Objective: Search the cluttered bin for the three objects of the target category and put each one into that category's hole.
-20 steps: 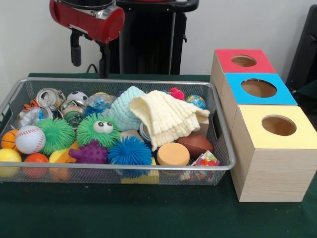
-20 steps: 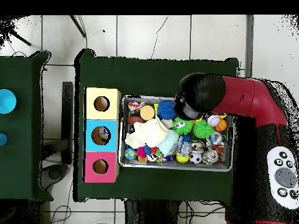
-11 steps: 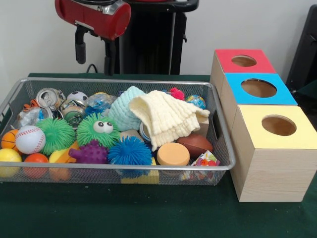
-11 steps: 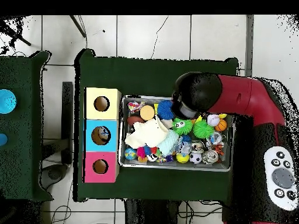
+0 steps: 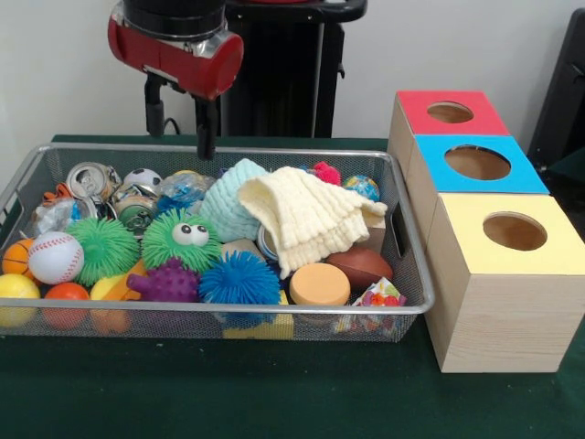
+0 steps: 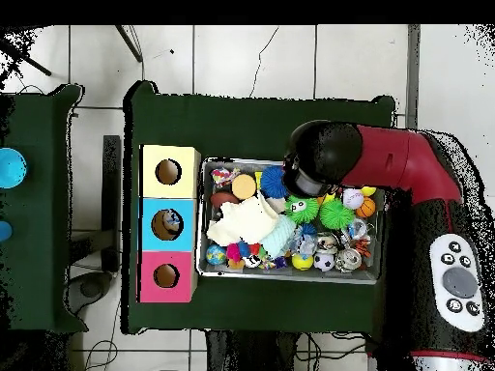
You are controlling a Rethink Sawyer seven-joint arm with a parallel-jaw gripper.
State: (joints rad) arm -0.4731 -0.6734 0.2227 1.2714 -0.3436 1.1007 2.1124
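Wire mesh formed the bin, and the gripper hung above its near half with its two dark fingers spread apart and nothing between them. Toward the bin's far side lay crushed cans, a small soccer ball and a clear wrapped ball. Lower and nearer the camera sat a green fuzzy ball with eyes, a second green spiky ball, a baseball, a purple knobbly toy and a blue spiky ball. Off to one side of the gripper a cream knitted cloth draped over a teal knitted piece, with a brown football and an orange disc beyond.

Well apart from the gripper, outside the bin's end wall, stood three wooden boxes in a row, touching: red-topped, blue-topped and yellow-topped, each with a round hole. Green cloth lay bare in front of the bin. No writing could be read.
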